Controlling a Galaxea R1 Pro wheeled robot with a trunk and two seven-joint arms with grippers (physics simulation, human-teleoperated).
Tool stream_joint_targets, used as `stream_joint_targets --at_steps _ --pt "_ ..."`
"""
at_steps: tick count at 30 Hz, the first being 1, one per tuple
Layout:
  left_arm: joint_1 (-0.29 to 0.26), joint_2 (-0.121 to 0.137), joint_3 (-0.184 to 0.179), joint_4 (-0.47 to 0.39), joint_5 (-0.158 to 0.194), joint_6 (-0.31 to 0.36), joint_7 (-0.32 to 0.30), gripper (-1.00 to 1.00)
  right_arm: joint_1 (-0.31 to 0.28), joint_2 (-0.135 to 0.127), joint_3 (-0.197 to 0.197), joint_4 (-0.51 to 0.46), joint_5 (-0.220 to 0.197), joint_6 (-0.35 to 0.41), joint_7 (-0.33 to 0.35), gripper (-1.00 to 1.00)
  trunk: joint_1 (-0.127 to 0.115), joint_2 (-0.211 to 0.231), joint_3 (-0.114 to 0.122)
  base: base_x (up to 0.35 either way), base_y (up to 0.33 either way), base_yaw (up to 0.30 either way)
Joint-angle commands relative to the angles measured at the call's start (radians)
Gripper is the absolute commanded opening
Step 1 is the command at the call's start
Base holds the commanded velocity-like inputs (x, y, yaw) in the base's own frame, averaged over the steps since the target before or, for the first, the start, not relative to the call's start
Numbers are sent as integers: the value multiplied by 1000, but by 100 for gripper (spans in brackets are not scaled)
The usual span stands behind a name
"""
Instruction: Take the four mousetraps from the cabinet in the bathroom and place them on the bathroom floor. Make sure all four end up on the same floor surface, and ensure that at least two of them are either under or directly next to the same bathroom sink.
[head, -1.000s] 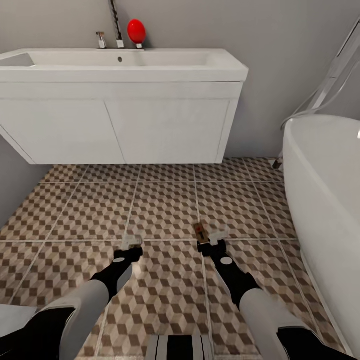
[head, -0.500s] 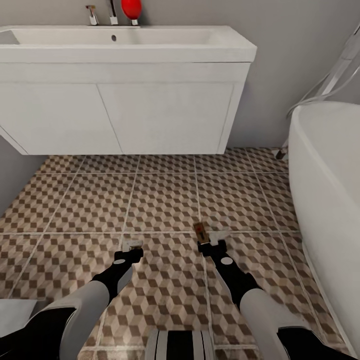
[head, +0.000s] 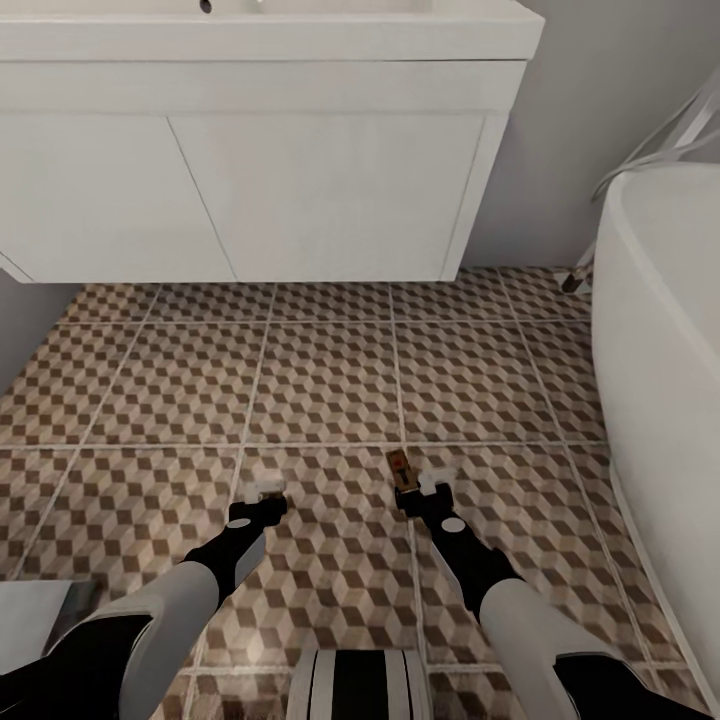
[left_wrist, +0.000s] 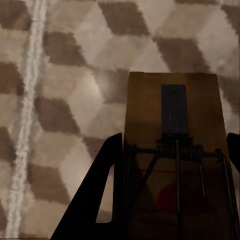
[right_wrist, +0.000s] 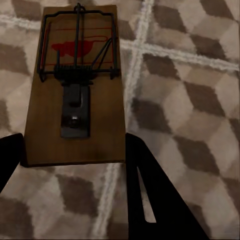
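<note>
- While the robot is looking down at the bathroom floor (head: 330, 390), its left gripper (head: 264, 491) is hanging low over the tiles, and in the left wrist view its two dark fingers (left_wrist: 97, 200) are sitting on both sides of a mousetrap (left_wrist: 172, 160), clamped on the board
- In the head view that left trap is too small and pale to make out well, so I am going by the wrist view for it
- The bathroom sink (head: 260, 140) is standing at the back, well apart from both grippers, with open tiles between
- The right gripper (head: 424, 492) is holding the second mousetrap (head: 400, 466), and in the right wrist view its fingers (right_wrist: 147, 195) are pinching the near end of that brown board (right_wrist: 77, 85), which is sticking out over a grout line
- The white bathtub (head: 670, 400) is sitting close on the right side
- I am thinking a trap let go here is landing too far from the sink to count as next to it
- A drop from too high is maybe making a board bounce, flip or slide off
- The right arm swinging wide is maybe bumping the tub
</note>
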Motion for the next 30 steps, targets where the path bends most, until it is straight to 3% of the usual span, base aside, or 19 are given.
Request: stream_joint_targets --at_steps 1,8,12,17,20,30 --pt "-1 0 8 1 -8 -3 4 -100 -1 0 -1 2 6 -3 -2 -100 0 0 -6 0 0 0" --pt "-1 1 9 -8 -11 -4 4 -100 -1 2 -1 4 5 -11 -2 -100 1 -1 -18 0 0 0" --pt "-1 1 1 -120 -16 -3 6 -100 -1 8 0 -2 7 -64 -5 -100 1 -1 -18 0 0 0" --pt "-1 0 -27 -297 -15 11 8 -100 -1 9 -2 -19 10 -76 -9 -100 1 -1 -18 0 0 0" --pt "-1 -1 -33 -344 -14 18 7 -100 -1 8 -3 -42 11 -68 -9 -100 1 -1 -18 0 0 0" --pt "-1 -16 -43 -366 -14 19 3 -100 -1 8 -2 -93 10 -36 -6 -100 1 -1 -18 0 0 0"
